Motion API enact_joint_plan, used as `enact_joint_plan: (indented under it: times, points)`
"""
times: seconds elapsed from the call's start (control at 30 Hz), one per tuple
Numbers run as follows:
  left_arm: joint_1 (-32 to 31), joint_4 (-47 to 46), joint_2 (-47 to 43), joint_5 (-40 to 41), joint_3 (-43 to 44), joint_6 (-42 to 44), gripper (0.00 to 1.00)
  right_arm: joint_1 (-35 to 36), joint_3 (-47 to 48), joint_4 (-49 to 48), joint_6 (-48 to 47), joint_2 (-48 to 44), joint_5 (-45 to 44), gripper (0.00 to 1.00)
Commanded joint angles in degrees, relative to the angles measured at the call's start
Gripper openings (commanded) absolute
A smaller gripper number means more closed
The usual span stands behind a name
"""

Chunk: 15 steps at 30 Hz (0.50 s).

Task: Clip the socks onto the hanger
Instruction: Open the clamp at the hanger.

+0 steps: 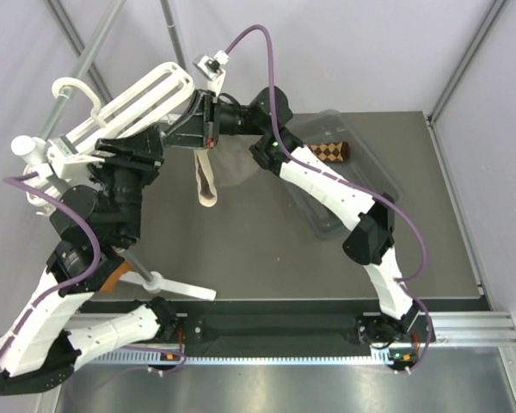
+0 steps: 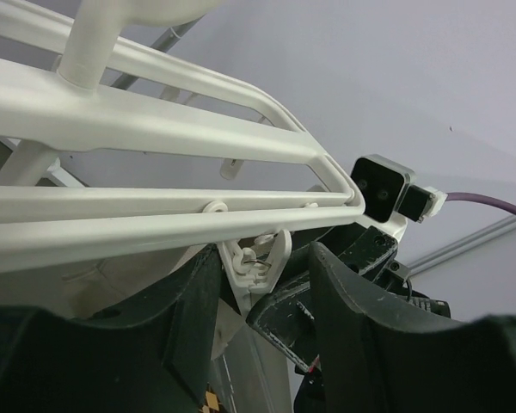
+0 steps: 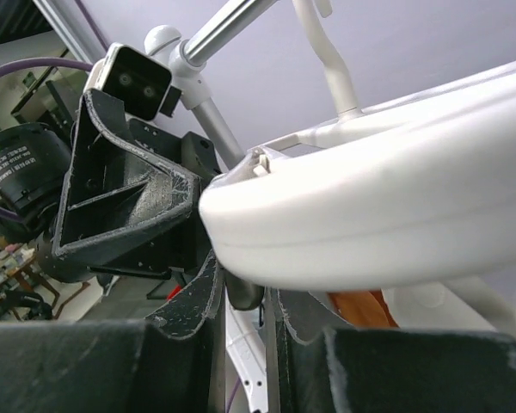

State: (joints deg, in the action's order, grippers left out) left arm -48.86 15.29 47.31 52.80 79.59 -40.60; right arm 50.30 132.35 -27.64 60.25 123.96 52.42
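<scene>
Grey is the desk [image 1: 241, 258], and above its far left corner the white plastic hanger [image 1: 142, 95] is seen tilted, hooked over a metal pole [image 1: 82, 64]. A clear tray [image 1: 370, 185] is set along the right edge, toward the far right corner. One patterned sock [image 1: 331, 153], brown and tan in diamonds, is seen lying in the far end of that tray, well apart from both grippers and from the hanger. A beige sock [image 1: 206, 181] is seen hanging from the hanger's right end, just below the right gripper [image 3: 245, 297]; its pattern cannot be made out.

The left gripper [image 2: 265, 254] is held under the hanger's bars with its jaws spread, and a small white clip [image 2: 254, 262] is straddled between them. The right gripper's jaws are drawn close together under the frame's rim. Whether anything is gripped there cannot be told.
</scene>
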Motion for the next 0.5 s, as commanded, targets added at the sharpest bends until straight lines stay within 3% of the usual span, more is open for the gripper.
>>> enact_joint_plan:
  times: [0.0, 0.07, 0.23, 0.27, 0.33, 0.37, 0.4, 0.47]
  points:
    - [-0.18, 1.41, 0.50, 0.03, 2.32, -0.71, 0.49, 0.58, 0.27, -0.23, -2.33, -0.56, -1.36, 0.00]
    - [-0.27, 1.59, 0.50, 0.38, 2.41, -0.71, 0.48, 0.58, 0.18, 0.48, -3.38, -0.74, -1.27, 0.00]
    - [-0.18, 1.94, 1.03, 0.47, 2.94, 0.17, 0.31, 0.58, -0.78, 1.89, -5.23, -1.79, -1.53, 0.00]
    - [-0.18, 2.20, 1.20, 0.64, 2.94, 0.17, 0.26, 0.58, -0.96, 2.15, -5.40, -1.97, -1.62, 0.00]
    - [-0.18, 2.46, 1.47, 0.82, 3.29, 0.52, 0.07, 0.58, -1.22, 2.32, -5.93, -2.32, -1.45, 0.00]
    - [-0.18, 2.64, 1.56, 0.90, 3.46, 0.61, 0.00, 0.58, -1.48, 2.50, -6.11, -2.58, -1.53, 0.04]
    - [-0.27, 2.81, 1.82, 0.99, 3.55, 0.70, 0.00, 0.58, -2.18, 2.50, -6.20, -2.85, -1.54, 0.24]
    - [-0.27, 3.60, 2.08, 1.17, 4.25, 0.70, 0.00, 0.41, -3.33, 2.59, -6.55, -3.98, -1.80, 0.44]
